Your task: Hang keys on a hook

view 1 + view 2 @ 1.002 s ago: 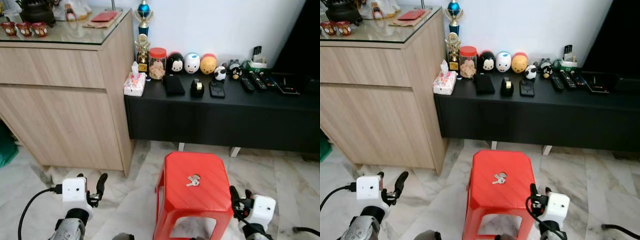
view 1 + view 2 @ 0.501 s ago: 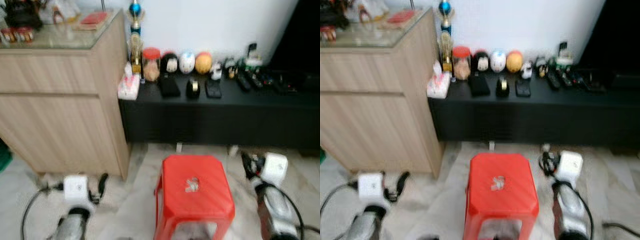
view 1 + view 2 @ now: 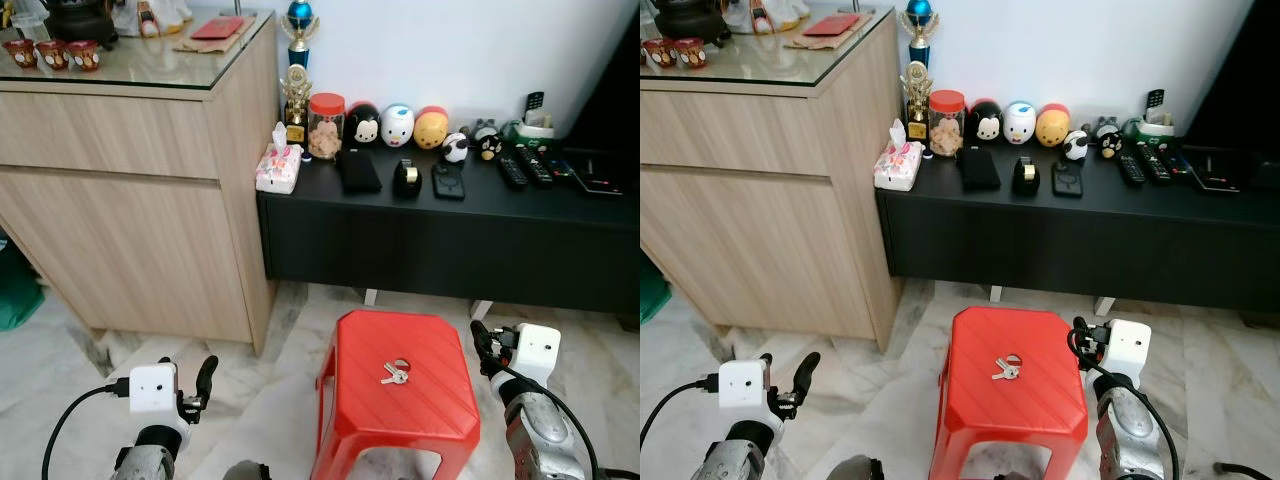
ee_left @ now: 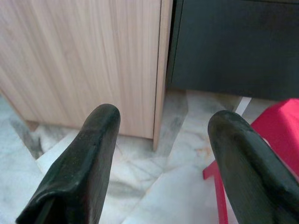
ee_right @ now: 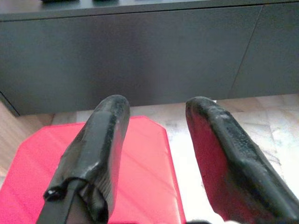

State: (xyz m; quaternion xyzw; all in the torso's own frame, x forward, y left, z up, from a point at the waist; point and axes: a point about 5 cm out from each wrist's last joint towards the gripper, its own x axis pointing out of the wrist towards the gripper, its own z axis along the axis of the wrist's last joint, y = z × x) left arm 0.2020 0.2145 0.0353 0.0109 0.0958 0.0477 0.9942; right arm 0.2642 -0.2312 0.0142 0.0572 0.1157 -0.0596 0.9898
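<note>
Left end effector [image 3: 204, 378] hovers low at 7 o'clock, fingers apart, arm cut off by the frame edge. The keys [image 3: 392, 374] lie on the red stool [image 3: 400, 440] at 6 o'clock, details too small to tell. Right end effector [image 3: 480, 340], fingers apart, sits at the keys' 3 o'clock, near but not touching.

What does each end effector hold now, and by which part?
Nothing. Both end effectors, left and right, are open; the keys lie on the stool.

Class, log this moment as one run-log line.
keys: on red stool | left gripper: open, idle | right gripper: open, beside stool
</note>
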